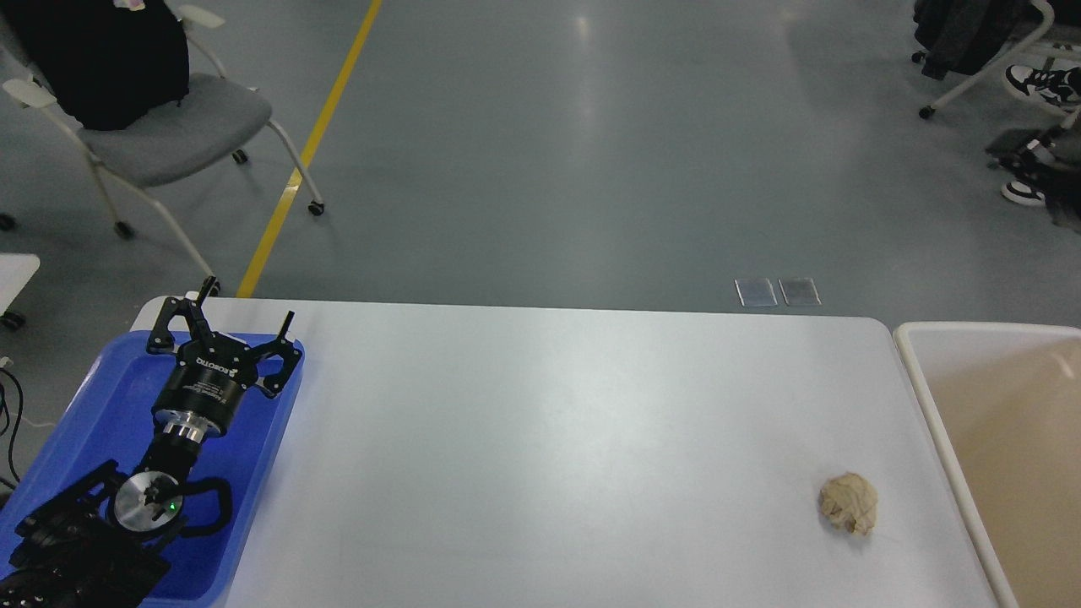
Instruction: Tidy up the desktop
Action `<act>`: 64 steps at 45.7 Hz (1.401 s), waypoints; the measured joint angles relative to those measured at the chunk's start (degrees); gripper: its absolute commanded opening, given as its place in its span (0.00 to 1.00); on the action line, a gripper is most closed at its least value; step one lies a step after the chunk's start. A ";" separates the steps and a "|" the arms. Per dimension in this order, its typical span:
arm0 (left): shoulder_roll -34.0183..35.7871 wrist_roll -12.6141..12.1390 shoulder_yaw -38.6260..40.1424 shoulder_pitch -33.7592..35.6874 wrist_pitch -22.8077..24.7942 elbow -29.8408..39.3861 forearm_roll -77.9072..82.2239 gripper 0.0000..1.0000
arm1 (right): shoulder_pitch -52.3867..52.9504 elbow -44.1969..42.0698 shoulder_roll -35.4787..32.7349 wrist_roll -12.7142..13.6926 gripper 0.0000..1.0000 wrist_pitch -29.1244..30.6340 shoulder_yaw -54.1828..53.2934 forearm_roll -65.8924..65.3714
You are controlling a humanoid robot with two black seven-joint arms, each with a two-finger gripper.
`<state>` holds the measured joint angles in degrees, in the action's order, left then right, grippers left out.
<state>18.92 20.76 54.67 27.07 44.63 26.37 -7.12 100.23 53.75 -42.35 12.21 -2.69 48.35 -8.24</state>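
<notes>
Head view is taking in the worktop [540, 439], a broad white slab with rounded corners, smooth and faintly glossy, filling the lower half of the frame. Nearly bare: one crumpled wad of tan paper [849, 503] is sitting near the right edge, wrinkled, roughly ball-shaped, light-looking. Judging by the task, this is the leftover litter, lying close to the beige bin [916, 371] that is butting up against the right end of the worktop; cream rim, matte inside, no contents visible in the part shown. That nearness suggests a short carry or push for disposal.

Left side: a blue plastic tray [253, 473], shallow with a raised lip, is resting on the worktop's left end. Left gripper [245, 325] is hovering over the tray's far corner, black fingers spread apart, nothing between them. Well apart from the wad. Right gripper is showing, dark and blurred, at the upper right edge.

Beyond: grey polished floor, yellow floor line [312, 143], a grey-seated wheeled chair [169, 127] far left.
</notes>
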 measured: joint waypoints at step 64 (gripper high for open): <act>0.02 0.07 0.00 -0.08 -0.06 -0.01 -0.01 0.99 | 37.42 37.12 23.39 -8.36 0.99 24.66 20.56 1.34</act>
<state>18.94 20.84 54.67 26.99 44.56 26.37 -7.12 137.66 90.87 -18.96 3.85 21.97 68.91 -6.90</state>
